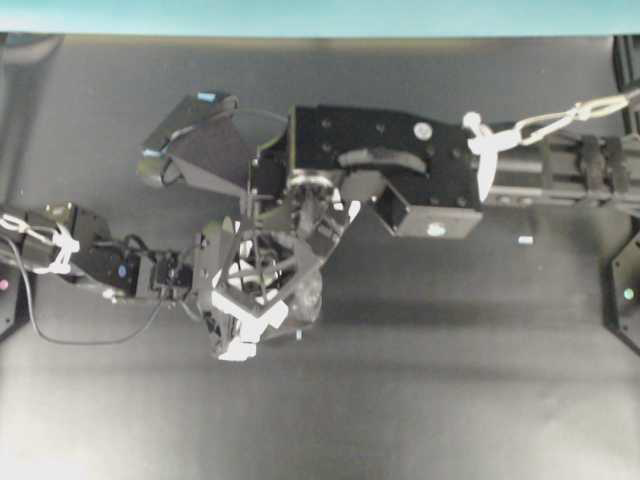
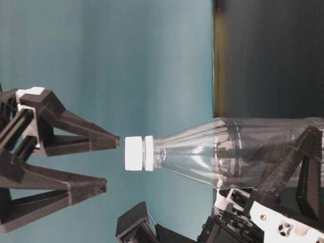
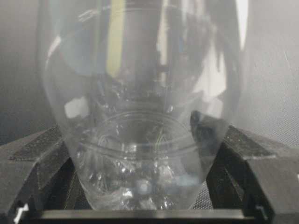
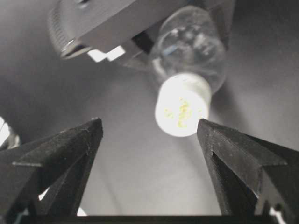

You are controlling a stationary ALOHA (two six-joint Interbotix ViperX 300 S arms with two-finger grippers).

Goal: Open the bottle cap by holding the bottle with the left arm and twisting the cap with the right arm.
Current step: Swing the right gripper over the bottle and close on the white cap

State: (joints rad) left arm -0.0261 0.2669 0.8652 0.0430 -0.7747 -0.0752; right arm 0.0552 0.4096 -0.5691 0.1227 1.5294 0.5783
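Note:
The clear bottle (image 2: pixel 238 152) is held upright on the table with its white cap (image 2: pixel 139 153) on. My left gripper (image 3: pixel 140 140) is shut on the bottle's body (image 3: pixel 140 93), with a finger (image 3: pixel 233 149) pressed to each side; it also shows in the overhead view (image 1: pixel 250 300). My right gripper (image 4: pixel 149 125) is open and empty just short of the cap (image 4: pixel 182 105), which sits off-centre close to one fingertip (image 4: pixel 205 127) without touching. In the table-level view its open gripper (image 2: pixel 110 163) faces the cap end-on. In the overhead view the right gripper (image 1: pixel 305 215) hides the cap.
A tiny white tape mark (image 1: pixel 524 240) lies on the dark table (image 1: pixel 450 380) at the right. The teal wall (image 1: pixel 320 15) runs along the far edge. Arm bases stand at both side edges (image 1: pixel 625 290).

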